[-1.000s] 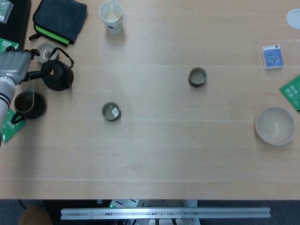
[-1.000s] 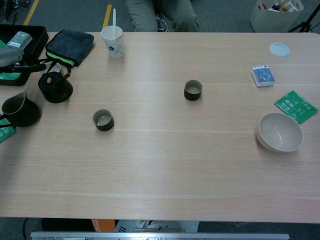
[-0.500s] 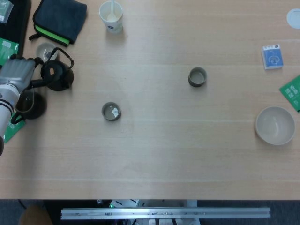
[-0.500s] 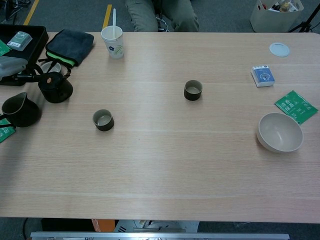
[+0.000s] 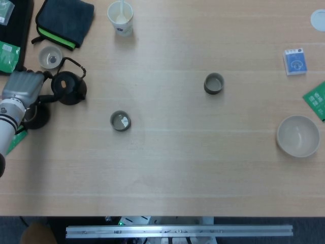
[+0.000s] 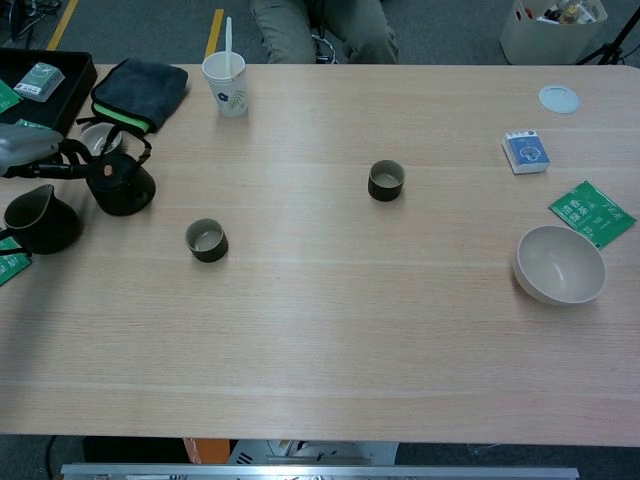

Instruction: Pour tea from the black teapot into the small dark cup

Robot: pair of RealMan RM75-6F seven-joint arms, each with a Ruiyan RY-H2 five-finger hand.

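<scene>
You were barely started here: your left hand's open fingers were against the black teapot (image 5: 68, 89) at the table's left edge, well apart from the small dark cup (image 5: 120, 121), nothing poured yet, right hand nowhere visible.

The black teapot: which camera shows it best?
The head view. It looks straight down on the teapot, showing its lid, bail and the left hand's fingers against it. The chest view shows the teapot from the side near the left edge, with only part of the hand in frame.
</scene>
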